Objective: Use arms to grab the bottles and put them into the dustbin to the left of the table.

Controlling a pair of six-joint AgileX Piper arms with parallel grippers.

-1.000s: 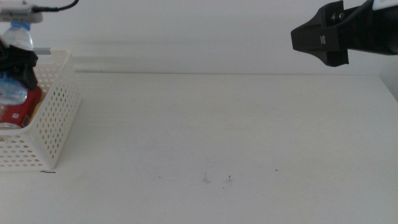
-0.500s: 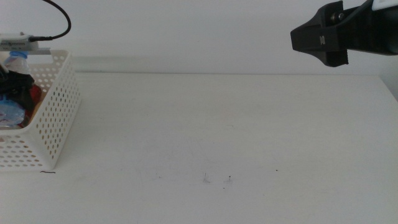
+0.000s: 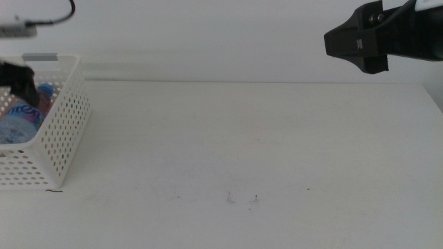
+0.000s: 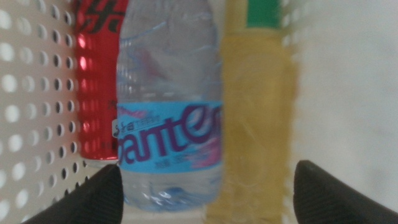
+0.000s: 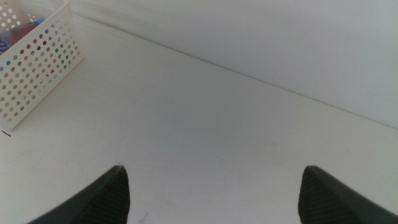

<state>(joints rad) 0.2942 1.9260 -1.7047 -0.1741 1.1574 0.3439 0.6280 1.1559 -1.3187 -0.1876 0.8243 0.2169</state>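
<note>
Two bottles and a can lie side by side in the white perforated dustbin (image 3: pixel 59 131) at the table's left end. In the left wrist view they are the clear water bottle (image 4: pixel 171 118) with its blue label in the middle, the red can (image 4: pixel 96 81) and the yellow tea bottle (image 4: pixel 255 118). My left gripper (image 3: pixel 19 81) hovers just above the bin, open (image 4: pixel 205 199), its jaws spread wide and holding nothing. My right gripper (image 5: pixel 211 199) is open and empty, with its arm (image 3: pixel 367 41) held high over the table's far right.
The white table (image 3: pixel 242 152) stretches from the bin to the right edge, with a few dark specks (image 3: pixel 252 199) near the front. The bin's perforated wall (image 4: pixel 31 112) stands close beside the red can. A pale wall rises behind the table.
The left gripper lowered the upright water bottle into the bin, let it go and opened; the bottle now lies flat inside. The right arm has not moved.
</note>
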